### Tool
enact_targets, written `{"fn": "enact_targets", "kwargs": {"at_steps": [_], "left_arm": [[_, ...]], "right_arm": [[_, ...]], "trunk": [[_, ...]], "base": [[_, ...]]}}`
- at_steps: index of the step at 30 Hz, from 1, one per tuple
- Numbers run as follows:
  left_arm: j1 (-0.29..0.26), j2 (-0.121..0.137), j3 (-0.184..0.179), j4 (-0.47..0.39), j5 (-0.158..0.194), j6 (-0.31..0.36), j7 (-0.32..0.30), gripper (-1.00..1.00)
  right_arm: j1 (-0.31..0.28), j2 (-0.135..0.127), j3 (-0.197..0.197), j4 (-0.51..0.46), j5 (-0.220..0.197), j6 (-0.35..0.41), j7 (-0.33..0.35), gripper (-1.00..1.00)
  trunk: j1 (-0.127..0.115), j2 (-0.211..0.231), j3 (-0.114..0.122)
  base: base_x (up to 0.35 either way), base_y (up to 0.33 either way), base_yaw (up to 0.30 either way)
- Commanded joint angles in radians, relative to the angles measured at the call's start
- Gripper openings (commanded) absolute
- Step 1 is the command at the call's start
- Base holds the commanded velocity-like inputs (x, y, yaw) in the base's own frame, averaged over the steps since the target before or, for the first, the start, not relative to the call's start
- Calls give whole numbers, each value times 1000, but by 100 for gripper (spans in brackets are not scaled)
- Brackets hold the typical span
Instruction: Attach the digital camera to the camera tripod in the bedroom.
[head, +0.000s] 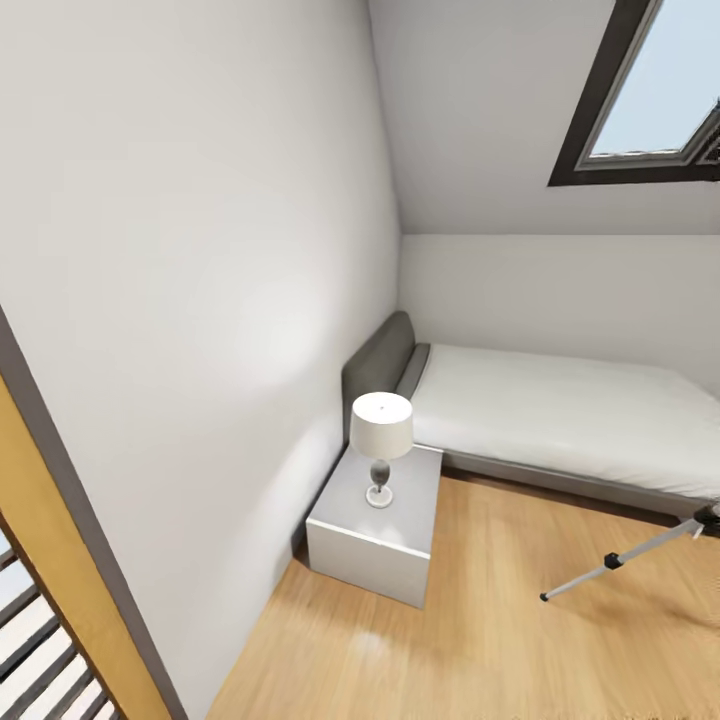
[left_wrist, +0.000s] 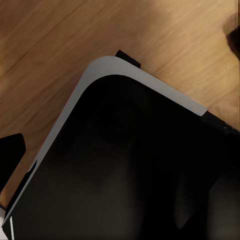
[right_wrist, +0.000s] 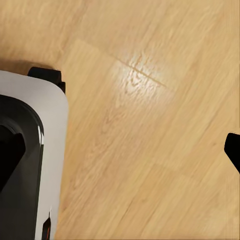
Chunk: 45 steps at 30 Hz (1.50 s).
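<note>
Head view: tripod leg (head: 620, 558) nr bed (head: 560, 415).

We're in an attic bedroom: low bed (head: 560, 420), nightstand (head: 375, 530) with lamp (head: 381, 440), skylight (head: 650, 90), wood floor (head: 480, 640).

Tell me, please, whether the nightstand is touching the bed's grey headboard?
Cannot tell. In the head view the nightstand sits right beside the headboard, with the lamp on top, but its back edge hides any contact or gap.
</note>
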Motion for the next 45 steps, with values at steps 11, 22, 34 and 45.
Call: {"fn": "enact_targets", "kwargs": {"at_steps": [11,22,34,45], "left_arm": [[1,0,3,-2,1,-1,0,100],[1,0,4,-2,2,-1,3,100],[1,1,6,-2,9,-1,5,100],[1,1,6,-1,10,0,5,100]], "right_arm": [[0,0,1,-1,8,-1,-1,100],[0,0,3,-1,8,-4,-1,100],[0,0,4,0,9,-1,-1,100],[0,0,4,-1,8,-2,-1,100]], "trunk": [[0,0,-1],[0,0,-1],[0,0,-1],[0,0,-1]], "base": [[0,0,-164],[0,0,-28],[0,0,-132],[0,0,-242]]}}
